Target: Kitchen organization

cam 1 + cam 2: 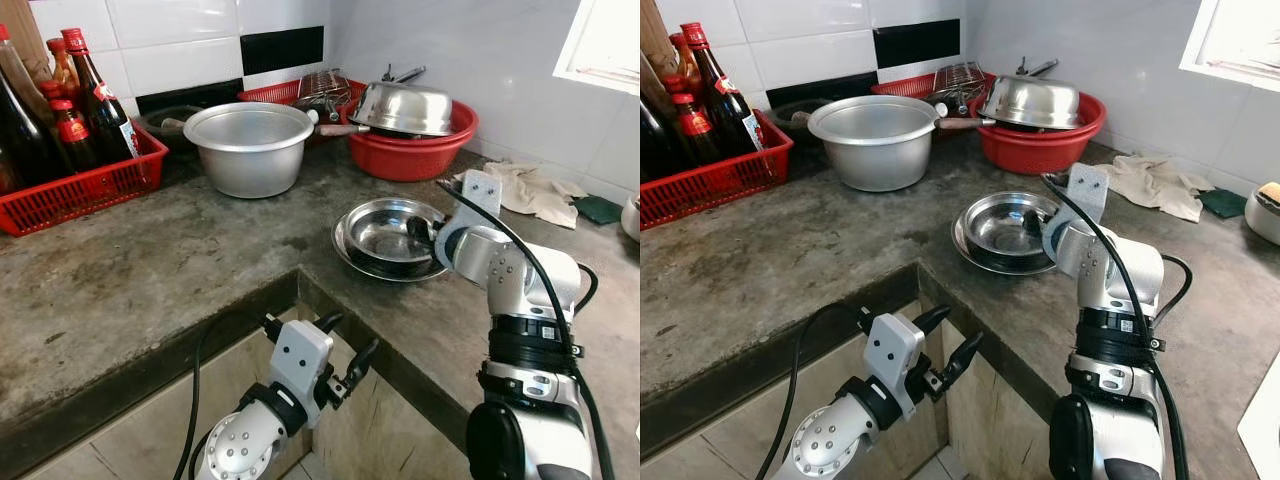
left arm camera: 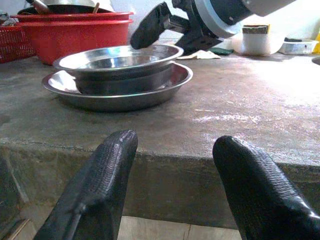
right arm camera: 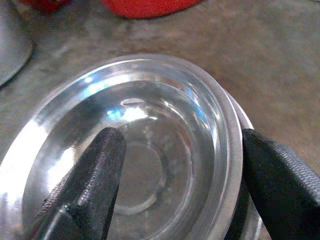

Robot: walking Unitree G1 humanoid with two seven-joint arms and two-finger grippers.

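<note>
Two black fingers (image 3: 85, 180) of the right gripper (image 3: 180, 185) stand spread wide on either side of the rim of a steel bowl (image 1: 388, 232), one over its hollow and one outside the rim, not closed on it. The bowl sits nested in a wider, shallower steel dish (image 2: 150, 92) on the grey stone tabletop (image 1: 180, 270), near the inner corner of its edge. The left gripper (image 1: 335, 362) is held level at about tabletop height, just off the edge, its fingers (image 2: 95, 185) parted and holding nothing, pointing toward the bowl. Behind the bowl stand an aluminium pot (image 1: 250, 145) and a red basin (image 1: 410, 155) with an upturned steel bowl (image 1: 405, 107) resting on it. At the far left, a red basket (image 1: 80, 190) holds dark sauce bottles (image 1: 95, 100). A crumpled cloth (image 1: 530, 190) lies to the right near the wall.
</note>
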